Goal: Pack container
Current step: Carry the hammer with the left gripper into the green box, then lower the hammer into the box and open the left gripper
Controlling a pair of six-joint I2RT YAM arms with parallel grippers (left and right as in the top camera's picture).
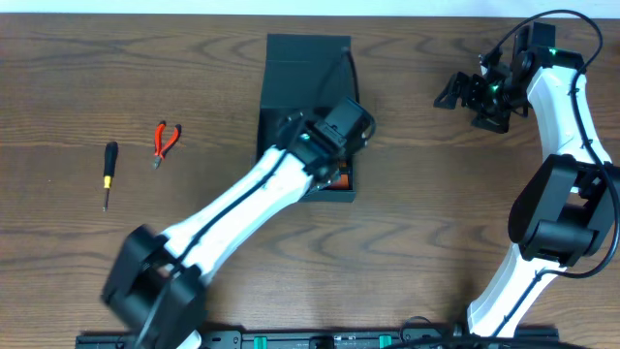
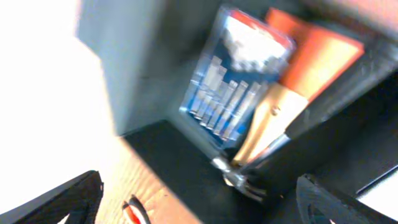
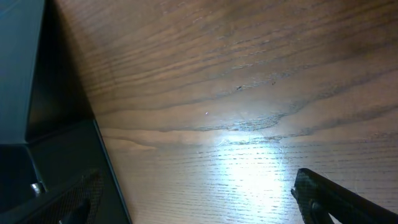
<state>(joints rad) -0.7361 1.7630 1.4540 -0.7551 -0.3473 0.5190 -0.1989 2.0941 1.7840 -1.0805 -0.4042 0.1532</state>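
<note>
The container [image 1: 291, 107], a dark teal box, sits on the wooden tabletop [image 1: 436, 242] with its flap lid [image 1: 308, 60] folded back on the far side. The left arm reaches in from the near edge and ends over the middle of the container, so from above the wrist hides most of the opening. Only a bit of orange [image 1: 339, 182] shows at the container's near wall.

The left wrist camera looks down into the container, though the view is blurred. A clear blue case [image 2: 236, 81] with a row of slim metal bits lies inside. An orange flat piece sits against the case, and a tan handle [image 2: 267, 121] with a metal end lies across the case's lower corner. The left pincer [image 2: 199, 205] hangs over all this with its two fingers spread wide and nothing between them.

Left of the container, well apart from it, lie red-handled pliers [image 1: 167, 142]. Farther left again is a small screwdriver [image 1: 109, 174] with a yellow and black grip.

The right arm is off to the right of the container, clear of it. The right pincer [image 3: 199, 200] is held over bare wood, its fingers apart and holding nothing. A dark wall fills the left edge of that wrist's view, but I cannot tell for sure what it is.
</note>
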